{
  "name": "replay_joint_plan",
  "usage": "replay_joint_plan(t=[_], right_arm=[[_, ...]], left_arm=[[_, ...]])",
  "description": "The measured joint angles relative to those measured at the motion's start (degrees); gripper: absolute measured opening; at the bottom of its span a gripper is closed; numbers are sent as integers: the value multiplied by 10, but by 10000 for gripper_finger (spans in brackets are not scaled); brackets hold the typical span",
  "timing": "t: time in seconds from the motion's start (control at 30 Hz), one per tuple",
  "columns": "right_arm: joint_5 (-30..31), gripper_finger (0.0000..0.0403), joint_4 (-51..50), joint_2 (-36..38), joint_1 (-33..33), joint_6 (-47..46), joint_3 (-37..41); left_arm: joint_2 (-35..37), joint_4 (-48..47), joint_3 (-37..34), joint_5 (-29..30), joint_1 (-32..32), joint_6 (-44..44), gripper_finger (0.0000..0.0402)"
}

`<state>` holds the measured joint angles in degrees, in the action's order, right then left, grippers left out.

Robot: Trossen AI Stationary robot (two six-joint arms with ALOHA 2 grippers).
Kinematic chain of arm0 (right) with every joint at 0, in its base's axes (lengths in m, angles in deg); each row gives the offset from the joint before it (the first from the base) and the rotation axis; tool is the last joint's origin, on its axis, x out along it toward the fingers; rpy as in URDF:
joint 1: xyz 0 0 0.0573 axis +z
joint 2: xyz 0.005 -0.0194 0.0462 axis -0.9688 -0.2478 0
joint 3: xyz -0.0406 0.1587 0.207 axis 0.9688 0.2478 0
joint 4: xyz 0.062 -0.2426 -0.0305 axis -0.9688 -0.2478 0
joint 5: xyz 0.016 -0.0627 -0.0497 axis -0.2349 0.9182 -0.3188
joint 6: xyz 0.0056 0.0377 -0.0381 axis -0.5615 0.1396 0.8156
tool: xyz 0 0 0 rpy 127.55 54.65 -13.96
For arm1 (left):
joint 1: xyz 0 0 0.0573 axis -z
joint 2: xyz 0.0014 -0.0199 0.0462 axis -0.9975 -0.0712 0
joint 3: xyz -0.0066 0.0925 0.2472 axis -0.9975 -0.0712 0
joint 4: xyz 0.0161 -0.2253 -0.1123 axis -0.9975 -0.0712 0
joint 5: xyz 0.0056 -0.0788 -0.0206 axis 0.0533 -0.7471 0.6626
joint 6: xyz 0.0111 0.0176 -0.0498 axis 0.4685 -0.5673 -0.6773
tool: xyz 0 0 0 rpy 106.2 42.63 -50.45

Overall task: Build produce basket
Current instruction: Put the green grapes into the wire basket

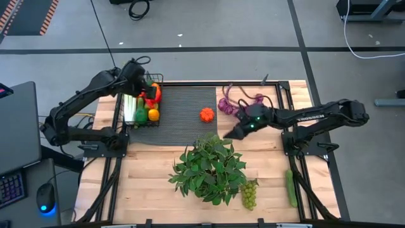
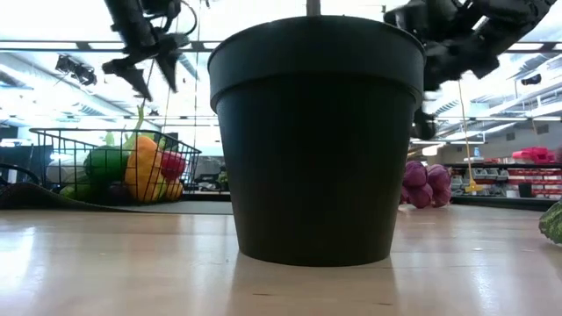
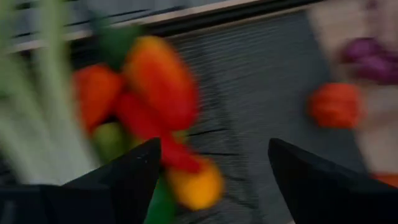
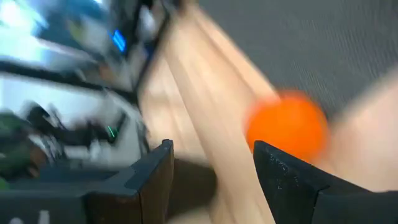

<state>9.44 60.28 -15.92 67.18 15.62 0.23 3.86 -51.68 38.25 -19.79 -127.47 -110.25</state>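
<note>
From above you see the left gripper (image 1: 144, 81) over the basket (image 1: 128, 120), fingers spread and empty. Its wrist view shows peppers (image 3: 155, 87) and celery (image 3: 31, 118) inside. The right gripper (image 1: 229, 135), also spread, hangs near the orange (image 1: 207, 114) on the ribbed mat (image 1: 183, 104); the low view hides that orange behind the black pot (image 2: 316, 140).

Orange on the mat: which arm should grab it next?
Probably right. The right gripper hangs open near the orange, which is in its wrist view. The left gripper is open over the basket.
</note>
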Motion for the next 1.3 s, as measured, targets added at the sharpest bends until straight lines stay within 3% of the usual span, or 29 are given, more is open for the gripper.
replay_joint_plan(t=[0.2, 0.33, 0.43, 0.6, 0.83, 1.03, 1.3], right_arm=[[-67, 226, -245, 40, 5, -2, 0], [-91, 226, -407, 61, 28, -75, 0], [-109, 226, -464, 72, 68, -114, 0], [-113, 225, -401, 81, 146, -236, 0], [-19, 225, -261, 66, 257, -451, 0], [-1, 225, -244, 36, 360, -574, -16], [98, 225, -242, -18, 454, -687, -62]], left_arm=[[0, 118, 0, -27, 72, -39, 310], [0, 196, 0, -1, 116, -74, 301], [-9, 245, 0, 19, 143, -85, 293], [-20, 265, 1, 22, 159, -82, 291], [-34, 257, 0, 22, 161, -72, 291], [-49, 259, 1, 22, 162, -50, 291], [-59, 233, 0, 21, 179, -19, 291]])
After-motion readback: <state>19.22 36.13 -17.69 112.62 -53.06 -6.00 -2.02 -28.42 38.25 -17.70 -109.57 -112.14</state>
